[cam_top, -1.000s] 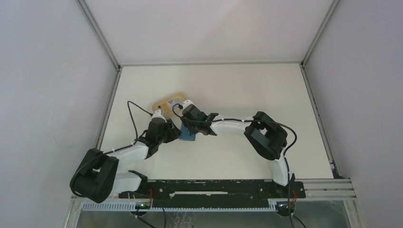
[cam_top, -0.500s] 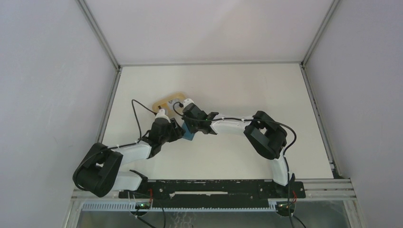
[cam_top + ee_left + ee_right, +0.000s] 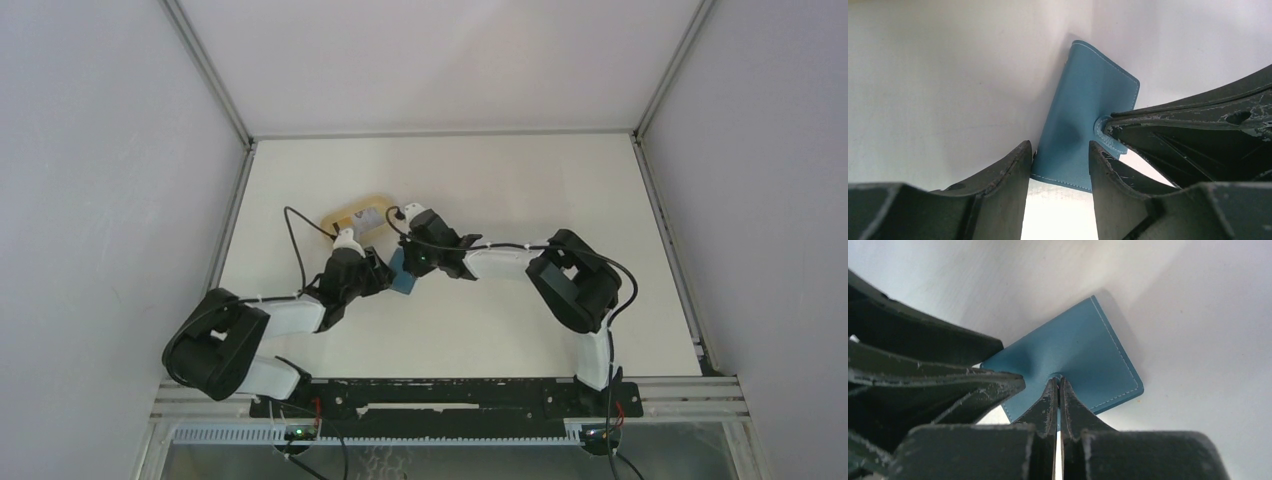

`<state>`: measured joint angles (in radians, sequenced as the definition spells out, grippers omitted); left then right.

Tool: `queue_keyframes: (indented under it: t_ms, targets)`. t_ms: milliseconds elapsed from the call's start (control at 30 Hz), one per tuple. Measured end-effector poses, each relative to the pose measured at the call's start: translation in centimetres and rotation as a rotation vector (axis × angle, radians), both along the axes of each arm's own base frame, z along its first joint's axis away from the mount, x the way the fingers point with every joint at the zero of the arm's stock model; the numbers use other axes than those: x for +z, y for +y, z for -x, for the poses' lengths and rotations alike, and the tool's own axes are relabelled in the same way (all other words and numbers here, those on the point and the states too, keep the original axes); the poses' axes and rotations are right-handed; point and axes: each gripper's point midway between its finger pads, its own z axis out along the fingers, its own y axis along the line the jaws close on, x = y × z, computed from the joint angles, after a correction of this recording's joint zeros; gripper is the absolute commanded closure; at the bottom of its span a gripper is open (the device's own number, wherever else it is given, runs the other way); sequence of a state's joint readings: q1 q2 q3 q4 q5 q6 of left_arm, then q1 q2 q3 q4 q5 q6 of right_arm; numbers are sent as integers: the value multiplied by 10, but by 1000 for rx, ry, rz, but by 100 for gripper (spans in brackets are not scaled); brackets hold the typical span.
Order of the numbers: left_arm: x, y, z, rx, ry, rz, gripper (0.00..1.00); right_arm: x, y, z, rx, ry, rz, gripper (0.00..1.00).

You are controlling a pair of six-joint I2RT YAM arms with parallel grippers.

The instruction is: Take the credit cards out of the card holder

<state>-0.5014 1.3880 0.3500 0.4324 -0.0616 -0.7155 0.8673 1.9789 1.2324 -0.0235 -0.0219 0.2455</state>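
The teal-blue card holder (image 3: 402,283) lies shut on the white table between the two grippers; it also shows in the left wrist view (image 3: 1083,90) and the right wrist view (image 3: 1088,345). My right gripper (image 3: 1058,382) is shut on its small closure tab (image 3: 1102,128), and also shows from above (image 3: 410,266). My left gripper (image 3: 1058,150) is open at the holder's near end, with one finger at its side edge and the other over its cover; it also shows from above (image 3: 384,272). The credit cards are hidden.
A tan oval dish (image 3: 345,216) sits just behind the left gripper, with something pale in it too small to make out. Grey walls and metal rails bound the table on the left, back and right.
Both grippers and the card holder have shifted a little to the right. The right gripper has closed on the holder.
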Motion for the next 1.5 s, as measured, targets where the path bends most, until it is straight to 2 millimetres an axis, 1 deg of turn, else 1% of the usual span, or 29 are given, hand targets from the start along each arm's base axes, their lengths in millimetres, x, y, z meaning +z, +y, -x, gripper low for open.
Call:
queue_keyframes:
  t_ms: [200, 333, 500, 567, 833, 1067, 1200, 1300, 1500]
  targets:
    - [0, -10, -2, -16, -10, 21, 49, 1, -8, 15, 92, 95, -160, 100]
    - [1, -12, -3, -17, -11, 30, 49, 3, -16, 36, 165, 179, -277, 100]
    - [1, -13, -2, -20, -11, 31, 49, 11, -24, 53, 226, 249, -375, 100]
    - [1, -14, -1, -25, -11, 30, 49, 18, -25, 58, 247, 254, -403, 100]
    - [-1, -22, 8, -34, -19, -12, 49, 62, -20, 73, 366, 214, -513, 100]
    - [-1, -26, 9, -20, -21, -8, 49, 89, -24, 76, 416, 197, -576, 100]
    - [-1, -28, 9, -20, -25, -6, 49, 108, -26, 76, 438, 177, -616, 100]
    - [-1, -30, 8, -22, -26, 0, 49, 127, -25, 76, 464, 153, -665, 100]
    - [0, -36, 8, -29, -26, 22, 49, 151, -22, 80, 505, 159, -750, 100]
